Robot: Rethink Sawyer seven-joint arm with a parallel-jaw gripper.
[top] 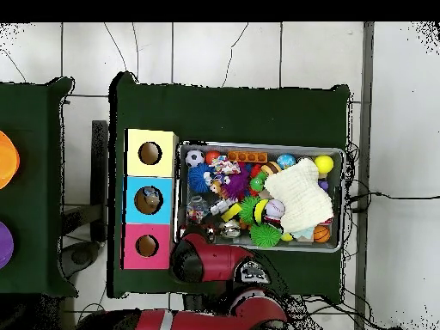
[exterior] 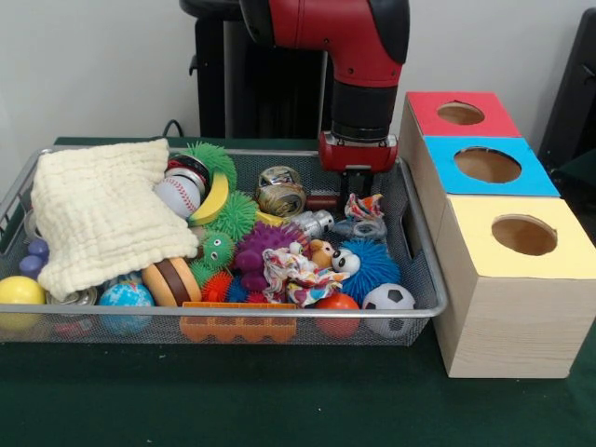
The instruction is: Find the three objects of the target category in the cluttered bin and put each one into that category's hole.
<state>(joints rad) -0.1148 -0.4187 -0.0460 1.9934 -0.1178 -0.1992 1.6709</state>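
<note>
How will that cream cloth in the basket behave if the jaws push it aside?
The cloth looks soft and rumpled, so it will probably bunch up, not slide whole. It drapes over toys in the basket, so it may drag the baseball along.

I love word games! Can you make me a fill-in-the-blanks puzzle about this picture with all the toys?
1. The cream cloth lies in the wire mesh ____.
2. The box nearest the front camera has a ____ top.
3. The banana leans on a white ____ with red stitches.
4. Each of the three boxes has one round ____ in its top.

Missing words: bin, yellow, baseball, hole.
</note>
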